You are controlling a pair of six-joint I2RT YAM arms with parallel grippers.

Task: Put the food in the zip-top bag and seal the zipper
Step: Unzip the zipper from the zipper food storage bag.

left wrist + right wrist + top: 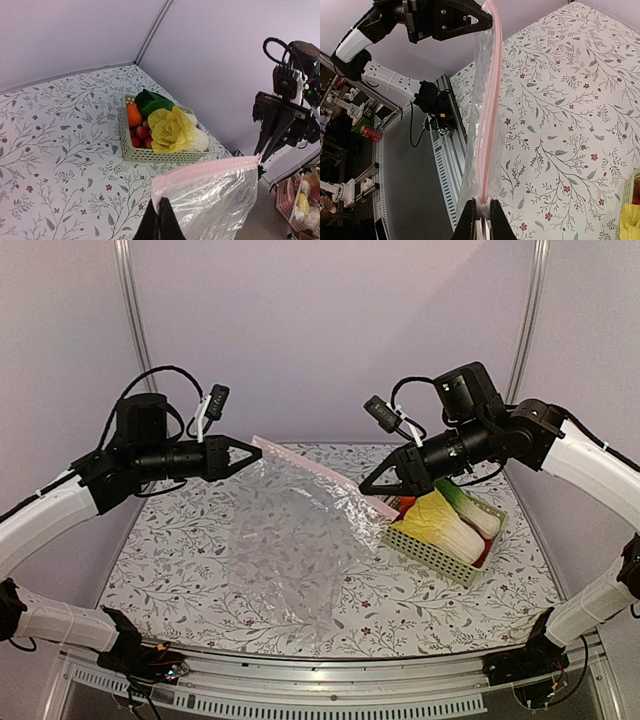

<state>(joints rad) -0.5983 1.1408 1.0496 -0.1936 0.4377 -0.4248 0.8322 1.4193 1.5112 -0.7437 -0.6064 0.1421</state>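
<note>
Nearest the arm bases, the bag's (290, 550) crinkly body hangs above the table (170, 570), empty as far as the views show. Further back on the right, all the food sits in the basket (440, 558): cabbage (440, 522) on top, with the orange (133, 115) and the small red fruits (141, 134) beside it. None of it is in the bag yet.

Beyond that, the zipper (320, 473) hangs in the air as a pink strip stretched between the two arms. The left gripper (257, 450) is clamped on its left end and the right gripper (363, 487) on the end just beside the basket.

The main risk is that both arms are busy holding the bag, so neither can fetch food. The strip is also pulled straight, and the right wrist view shows its two sides lying together, so there is probably no gap to drop anything through. If one end is let go, the limp film may fold over and hide the mouth. More pull could slip the thin strip out of a pinch.
</note>
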